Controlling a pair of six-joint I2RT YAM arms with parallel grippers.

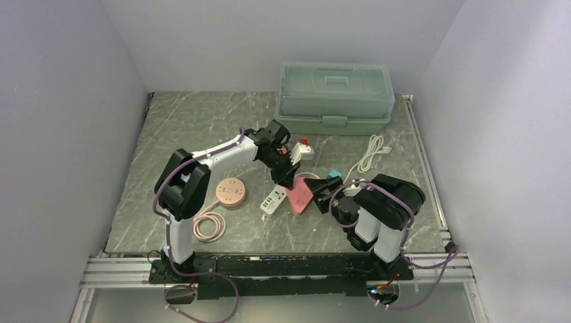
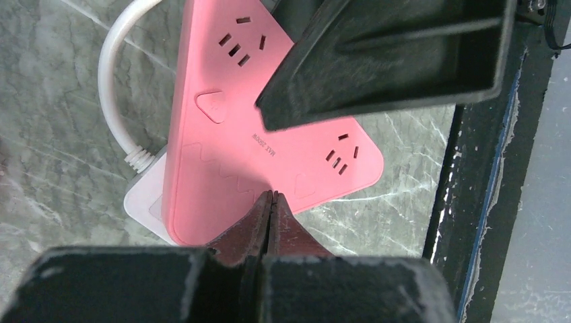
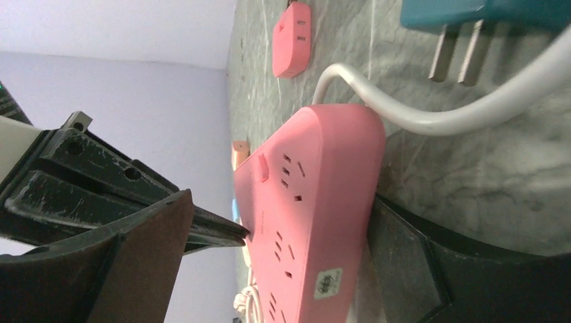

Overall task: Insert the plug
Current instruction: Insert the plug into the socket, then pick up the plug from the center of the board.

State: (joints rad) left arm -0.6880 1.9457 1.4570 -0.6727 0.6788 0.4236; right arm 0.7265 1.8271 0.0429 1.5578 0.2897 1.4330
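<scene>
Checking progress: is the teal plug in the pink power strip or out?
Out. The teal plug lies apart from the pink power strip, its prongs bare.

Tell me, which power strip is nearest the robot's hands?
The pink triangular strip; the right gripper straddles it. The white strip and round peach one lie farther left.

Left arm (image 1: 202,161), right arm (image 1: 385,208): white links, black joints, looped purple cables. Left hand (image 2: 271,202): black body, brown pads (image 2: 248,230).

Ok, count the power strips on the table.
3: pink triangular strip at centre, white strip just left of it, round pink one farther left. Others may be hidden.
</scene>
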